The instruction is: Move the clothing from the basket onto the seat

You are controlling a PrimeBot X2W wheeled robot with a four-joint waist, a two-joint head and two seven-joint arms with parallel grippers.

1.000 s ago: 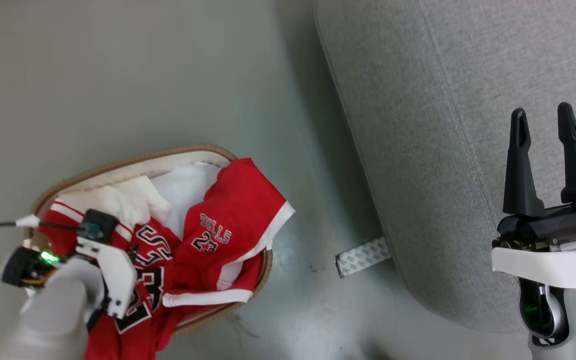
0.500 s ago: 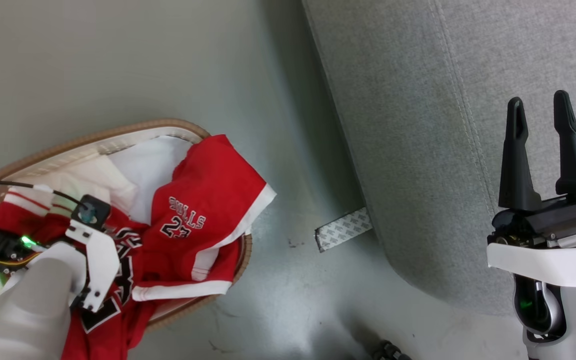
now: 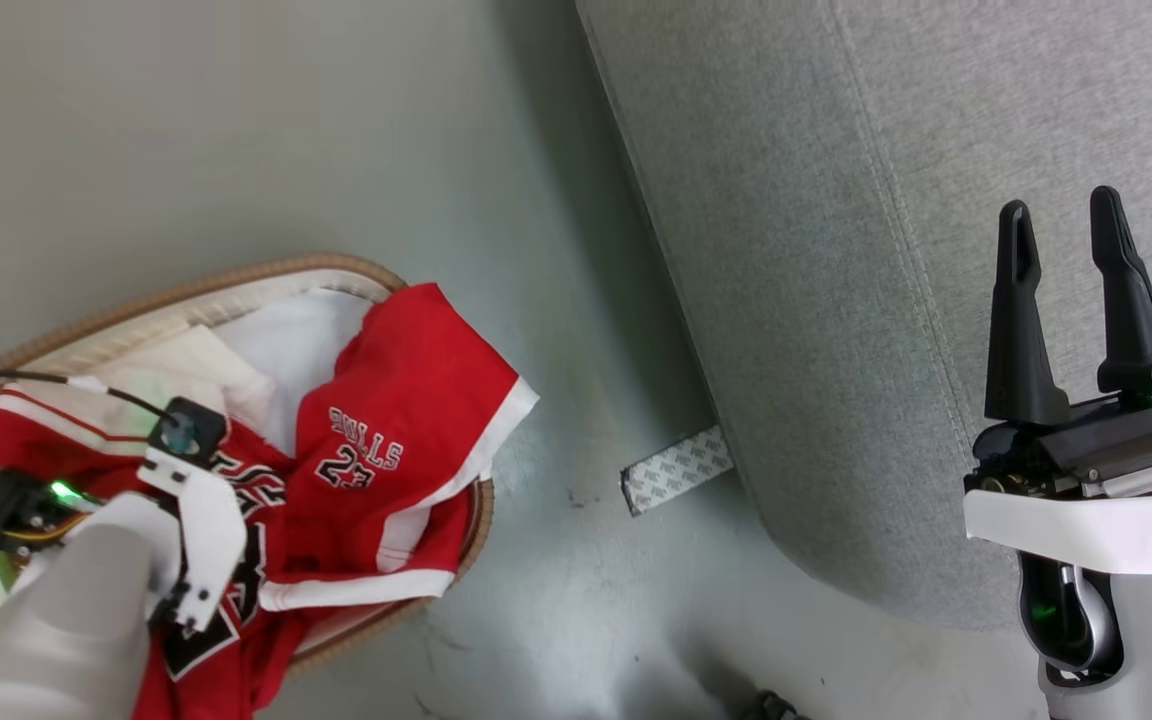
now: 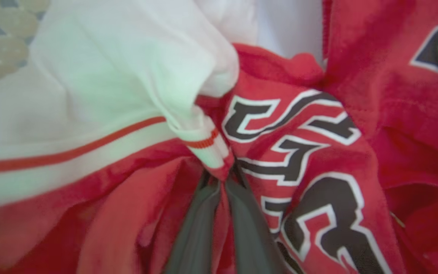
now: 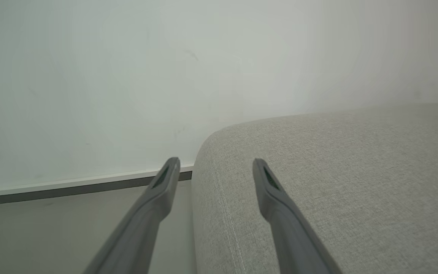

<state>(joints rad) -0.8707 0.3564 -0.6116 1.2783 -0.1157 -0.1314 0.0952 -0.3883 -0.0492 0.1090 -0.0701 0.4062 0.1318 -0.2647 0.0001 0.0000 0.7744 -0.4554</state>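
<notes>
The clothing lies heaped in the cream basket on the floor at the lower left. It is red shorts lettered "BULLS 23", a red jersey spilling over the near rim, and a white garment behind them. My left wrist reaches down into the pile. In the left wrist view my left gripper is shut on a bunched fold of the red jersey, beside its white trim. My right gripper hangs open and empty over the grey seat; it is also seen as the right gripper above the seat.
A strip of patterned grey tape lies on the smooth grey floor between basket and seat. The right wrist view shows a pale wall and a dark baseboard beyond the seat's rounded corner.
The head camera has shifted, so basket and seat sit further left in the picture. My left gripper has shut on the jersey. The right gripper stays open.
</notes>
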